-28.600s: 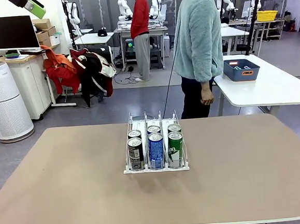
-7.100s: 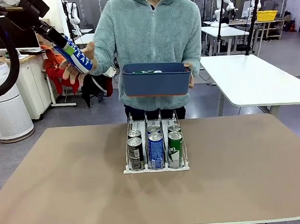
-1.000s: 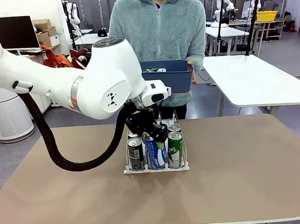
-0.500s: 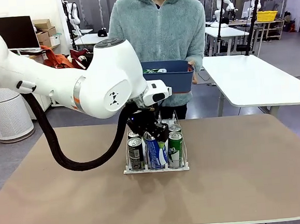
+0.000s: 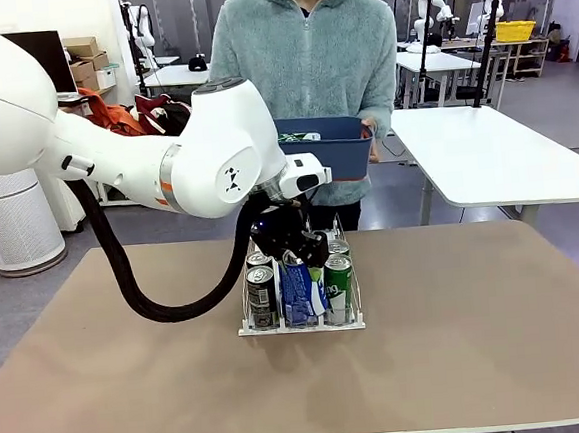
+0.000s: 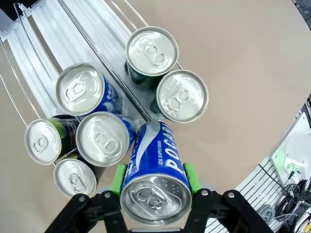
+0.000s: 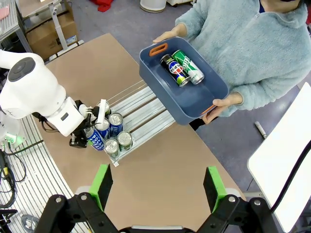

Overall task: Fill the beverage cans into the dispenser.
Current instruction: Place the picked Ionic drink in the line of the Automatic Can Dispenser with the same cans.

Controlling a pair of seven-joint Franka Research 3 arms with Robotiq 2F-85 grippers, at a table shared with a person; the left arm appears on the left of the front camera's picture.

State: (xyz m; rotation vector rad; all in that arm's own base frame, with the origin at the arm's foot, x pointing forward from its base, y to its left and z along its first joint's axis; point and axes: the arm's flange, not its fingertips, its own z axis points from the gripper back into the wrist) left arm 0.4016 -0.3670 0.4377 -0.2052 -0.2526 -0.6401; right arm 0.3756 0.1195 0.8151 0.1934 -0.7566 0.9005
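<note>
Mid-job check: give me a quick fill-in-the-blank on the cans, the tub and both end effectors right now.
1. The left end effector is shut on a ___-and-white can.
2. The dispenser holds ___ upright cans.
3. The person's tub contains ___ loose cans.
4. The right end effector is ___.
Missing words: blue; six; two; open.

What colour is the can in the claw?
The can is blue and white, clearest in the left wrist view.
</note>
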